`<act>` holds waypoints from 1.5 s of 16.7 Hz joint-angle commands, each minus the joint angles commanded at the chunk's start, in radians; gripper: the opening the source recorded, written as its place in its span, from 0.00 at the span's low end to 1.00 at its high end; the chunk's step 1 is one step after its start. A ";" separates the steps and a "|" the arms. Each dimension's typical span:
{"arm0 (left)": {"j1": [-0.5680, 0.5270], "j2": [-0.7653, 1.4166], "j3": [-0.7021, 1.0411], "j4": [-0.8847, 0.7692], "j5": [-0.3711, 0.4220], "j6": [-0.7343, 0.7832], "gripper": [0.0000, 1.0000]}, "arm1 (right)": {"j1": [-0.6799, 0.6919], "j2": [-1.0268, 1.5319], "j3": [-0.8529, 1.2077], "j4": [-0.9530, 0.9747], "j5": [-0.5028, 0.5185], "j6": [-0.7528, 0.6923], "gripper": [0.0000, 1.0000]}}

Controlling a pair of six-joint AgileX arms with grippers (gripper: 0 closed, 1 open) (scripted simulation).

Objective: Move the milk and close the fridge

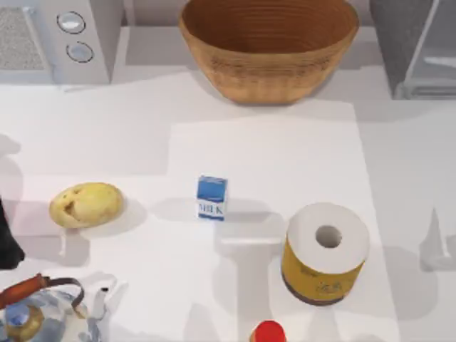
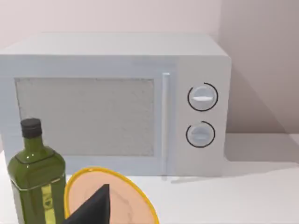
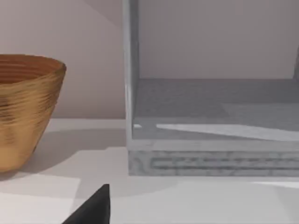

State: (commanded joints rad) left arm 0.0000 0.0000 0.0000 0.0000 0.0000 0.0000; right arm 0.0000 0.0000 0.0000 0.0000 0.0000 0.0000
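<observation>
The milk (image 1: pixel 211 197) stands upright near the middle of the table (image 1: pixel 142 142), its long axis vertical and its lettered band facing the near edge. The fridge (image 1: pixel 417 46) sits at the far right corner, so the carton has to travel rightward and away from us to reach it. We judge our right arm the better placed, since its wrist view looks straight into the open fridge compartment (image 3: pixel 215 107), with the wicker basket (image 3: pixel 25 107) beside it. The paper roll (image 1: pixel 325 258) stands just right of and nearer than the milk, close enough that a reach from the right must pass over or behind it. A potato (image 1: pixel 86 204) lies well to the left, apart from the carton.

A dark wedge at the lower edge of each wrist view belongs to the left hand (image 2: pixel 93 207) and the right hand (image 3: pixel 91 207); we cannot tell how far either is open, and neither visibly holds anything. The left wrist view faces the microwave (image 2: pixel 117 102), an olive bottle (image 2: pixel 35 186) and a plate (image 2: pixel 126 198). A dark shape at the top view's left edge is too cropped to identify. The fridge is cut off by the frame, and its door hinge cannot be made out. A kettle (image 1: pixel 43 313) and a red object (image 1: pixel 268 332) are also cut off at the near edge.
</observation>
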 joint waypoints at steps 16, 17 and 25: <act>0.000 0.000 0.000 0.000 0.000 0.000 1.00 | 0.790 0.651 0.020 0.618 0.794 0.015 1.00; 0.000 0.000 0.000 0.000 0.000 0.000 1.00 | 0.835 0.689 0.022 0.654 0.839 0.016 1.00; 0.000 0.000 0.000 0.000 0.000 0.000 1.00 | 0.920 0.765 0.020 0.727 0.926 0.018 1.00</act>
State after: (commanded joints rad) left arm 0.0000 0.0000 0.0000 0.0000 0.0000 0.0000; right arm 0.9203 0.7652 0.0202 0.7266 0.9257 0.0181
